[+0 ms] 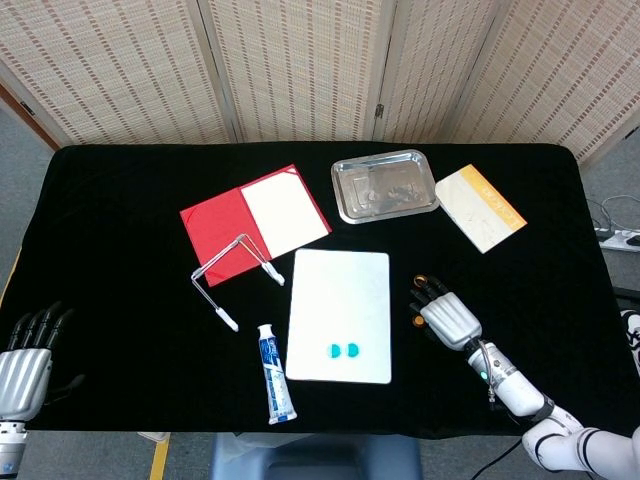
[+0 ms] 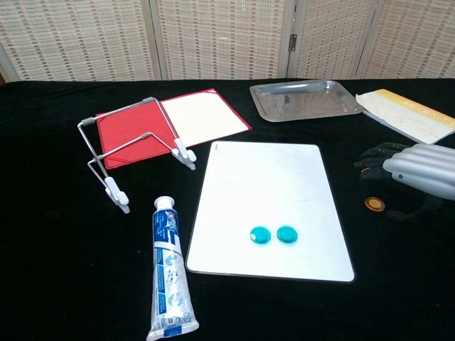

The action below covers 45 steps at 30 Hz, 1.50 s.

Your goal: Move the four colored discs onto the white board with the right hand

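Note:
The white board (image 1: 340,290) lies at the table's middle front, with two teal discs (image 1: 344,350) side by side near its front edge, also plain in the chest view as the teal discs (image 2: 274,235). Two orange discs lie on the black cloth right of the board: one orange disc (image 1: 421,279) just beyond my right hand's fingertips, the other orange disc (image 1: 418,320) (image 2: 375,204) beside its thumb. My right hand (image 1: 447,316) (image 2: 416,176) rests there, fingers half open and holding nothing. My left hand (image 1: 25,358) hovers open at the front left corner.
A steel tray (image 1: 385,186) and a yellow-white booklet (image 1: 480,207) lie behind the right hand. A red folder (image 1: 255,217), a wire stand (image 1: 232,268) and a toothpaste tube (image 1: 277,375) sit left of the board.

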{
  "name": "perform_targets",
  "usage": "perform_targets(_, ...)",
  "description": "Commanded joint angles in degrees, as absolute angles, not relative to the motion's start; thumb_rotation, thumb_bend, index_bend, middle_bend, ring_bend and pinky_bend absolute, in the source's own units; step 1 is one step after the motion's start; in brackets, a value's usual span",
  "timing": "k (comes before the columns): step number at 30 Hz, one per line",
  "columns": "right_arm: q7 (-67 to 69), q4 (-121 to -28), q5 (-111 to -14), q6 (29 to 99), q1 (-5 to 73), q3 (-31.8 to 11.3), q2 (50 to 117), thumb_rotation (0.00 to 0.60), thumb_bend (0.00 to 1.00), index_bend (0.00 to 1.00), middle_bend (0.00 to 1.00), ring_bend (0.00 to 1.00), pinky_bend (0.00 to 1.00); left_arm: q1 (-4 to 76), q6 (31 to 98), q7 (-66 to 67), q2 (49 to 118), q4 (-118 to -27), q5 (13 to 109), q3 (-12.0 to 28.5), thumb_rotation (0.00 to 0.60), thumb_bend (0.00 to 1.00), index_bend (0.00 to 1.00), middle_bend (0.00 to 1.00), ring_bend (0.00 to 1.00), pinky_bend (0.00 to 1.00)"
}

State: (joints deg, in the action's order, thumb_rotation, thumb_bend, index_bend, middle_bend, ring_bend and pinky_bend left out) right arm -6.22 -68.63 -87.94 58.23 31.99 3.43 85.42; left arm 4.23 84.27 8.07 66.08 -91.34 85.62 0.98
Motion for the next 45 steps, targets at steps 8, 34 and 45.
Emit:
perform_targets(8,-5.56,-67.05,-88.11,57.70,31.88,3.13,86.34,0.600,0.42,0.42,0.20,0.06,0.00,4.28,84.14,7.94,66.08,-91.18,85.47,0.98,0.600,0.20,0.10,0.02,0.06,0.00)
perform_targets(34,-10.10,-75.81,-86.20,50.96,40.63,-4.32,86.84,0.600,0.42,0.52,0.22,0.06,0.00,4.06,84.84,8.03,65.54,-91.82,85.81,0.94,0.600,0.20,0.10,0.02,0.06,0.00)
perform_targets(45,-14.09,-72.20,-80.71,44.06,47.30,-8.33,93.97,0.600,0.42,0.52,0.22,0.06,0.00,3.16,85.17,7.26,65.47,-91.25,85.05,0.60,0.600,0.20,0.10,0.02,0.06,0.00)
